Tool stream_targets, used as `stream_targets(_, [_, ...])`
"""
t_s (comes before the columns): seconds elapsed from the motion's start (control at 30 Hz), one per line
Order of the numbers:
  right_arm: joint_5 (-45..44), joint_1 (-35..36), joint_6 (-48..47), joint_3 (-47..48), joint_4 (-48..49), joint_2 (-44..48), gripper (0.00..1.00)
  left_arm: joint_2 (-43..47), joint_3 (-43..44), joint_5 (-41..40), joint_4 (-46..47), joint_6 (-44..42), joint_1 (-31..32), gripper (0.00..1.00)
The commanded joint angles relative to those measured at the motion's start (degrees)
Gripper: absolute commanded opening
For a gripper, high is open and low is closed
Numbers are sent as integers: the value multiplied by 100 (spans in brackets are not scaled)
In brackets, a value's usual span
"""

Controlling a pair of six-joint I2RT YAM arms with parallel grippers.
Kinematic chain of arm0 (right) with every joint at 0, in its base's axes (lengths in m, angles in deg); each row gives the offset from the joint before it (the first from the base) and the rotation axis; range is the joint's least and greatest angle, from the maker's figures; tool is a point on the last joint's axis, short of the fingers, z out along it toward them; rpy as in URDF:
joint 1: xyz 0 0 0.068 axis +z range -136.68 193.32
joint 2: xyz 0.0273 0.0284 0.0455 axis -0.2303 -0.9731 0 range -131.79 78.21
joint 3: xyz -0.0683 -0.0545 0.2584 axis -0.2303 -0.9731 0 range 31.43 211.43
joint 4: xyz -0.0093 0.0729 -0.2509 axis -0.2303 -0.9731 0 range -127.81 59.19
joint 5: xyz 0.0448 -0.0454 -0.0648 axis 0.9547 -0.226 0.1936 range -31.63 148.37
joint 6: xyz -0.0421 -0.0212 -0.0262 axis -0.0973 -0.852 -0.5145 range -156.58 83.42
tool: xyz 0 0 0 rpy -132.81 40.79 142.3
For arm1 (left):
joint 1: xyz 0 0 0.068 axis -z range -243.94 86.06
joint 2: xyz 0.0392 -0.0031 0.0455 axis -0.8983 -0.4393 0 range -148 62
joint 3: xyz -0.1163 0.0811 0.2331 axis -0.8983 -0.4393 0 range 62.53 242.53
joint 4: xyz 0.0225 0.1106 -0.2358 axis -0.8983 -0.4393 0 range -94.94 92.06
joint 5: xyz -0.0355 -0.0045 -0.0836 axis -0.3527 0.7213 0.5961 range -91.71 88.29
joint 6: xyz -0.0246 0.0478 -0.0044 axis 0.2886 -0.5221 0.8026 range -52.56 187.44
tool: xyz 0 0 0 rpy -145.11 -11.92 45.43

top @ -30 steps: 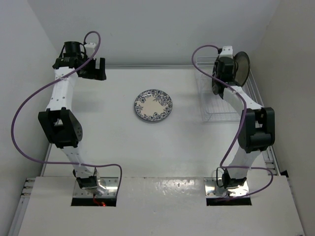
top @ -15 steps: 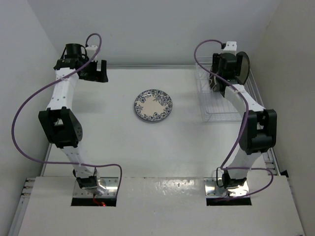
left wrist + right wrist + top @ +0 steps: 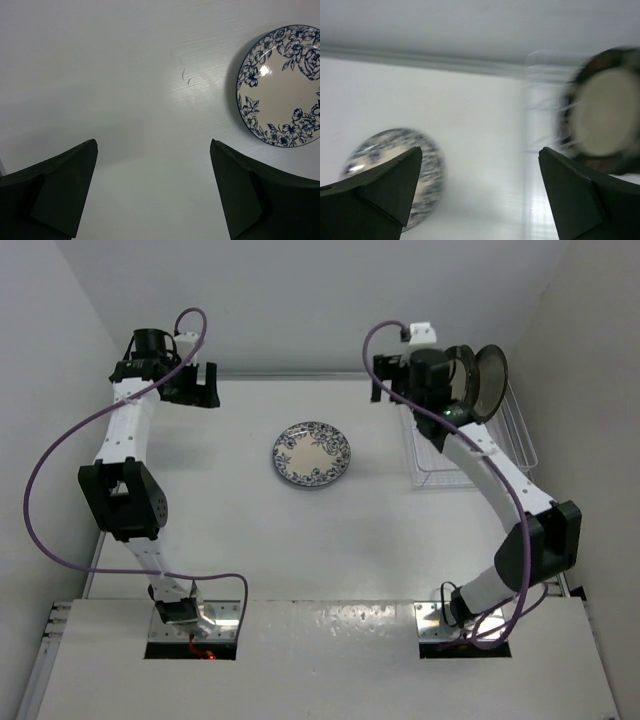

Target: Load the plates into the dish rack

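A white plate with a blue floral pattern (image 3: pixel 312 454) lies flat on the table's middle; it also shows in the left wrist view (image 3: pixel 281 85) and, blurred, in the right wrist view (image 3: pixel 395 145). Two dark-rimmed plates stand on edge in the white wire dish rack (image 3: pixel 470 455) at the back right, one (image 3: pixel 491 369) behind the other (image 3: pixel 462 372). One dark plate with a cream centre (image 3: pixel 605 110) is blurred in the right wrist view. My right gripper (image 3: pixel 383 378) (image 3: pixel 481 150) hangs open and empty just left of the rack. My left gripper (image 3: pixel 205 385) (image 3: pixel 152 142) is open and empty at the back left.
White walls close the table on the left, back and right. The rack's thin wires (image 3: pixel 540 100) stand just right of my right gripper. Bare white tabletop (image 3: pixel 125 75) lies under the left gripper.
My right gripper has opened, let go of a dark plate in the rack and swung left out of the rack. The left arm has barely moved.
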Motion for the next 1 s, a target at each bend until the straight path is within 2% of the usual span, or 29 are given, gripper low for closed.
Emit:
stream_targets(0.0, [1455,156,1799,-1073,-68,-379,99,353,-63,92,33,-58,-42,100])
stream_targets(0.07, [1912,200,2613,-1515,620,-546,96,415,-116,92,33,-58,-42,100])
stream_targets(0.1, [1888,235,2750,-1596,875,-703,95,415,-168,92,33,-58,10,100])
stream_targets(0.23, [1405,534,2995,-1377,912,-1240,94,599,-221,30,33,-111,10,100])
stream_targets(0.37, [1632,499,3663,-1588,1587,-1784,89,713,-274,-75,33,-172,10,100])
stream_targets(0.57, [1756,403,4155,-1745,1791,-2418,78,767,-274,-128,33,-172,10,100])
stream_targets(0.67, [2142,271,4429,-1974,2107,-2603,72,767,-274,-128,33,-225,10,100])
stream_targets(0.87, [2793,270,4438,-1834,2607,-3209,65,705,-274,-128,33,-225,10,100])
stream_targets(0.97, [2811,271,4561,-1781,2741,-3438,57,705,-274,-128,33,-225,10,100])
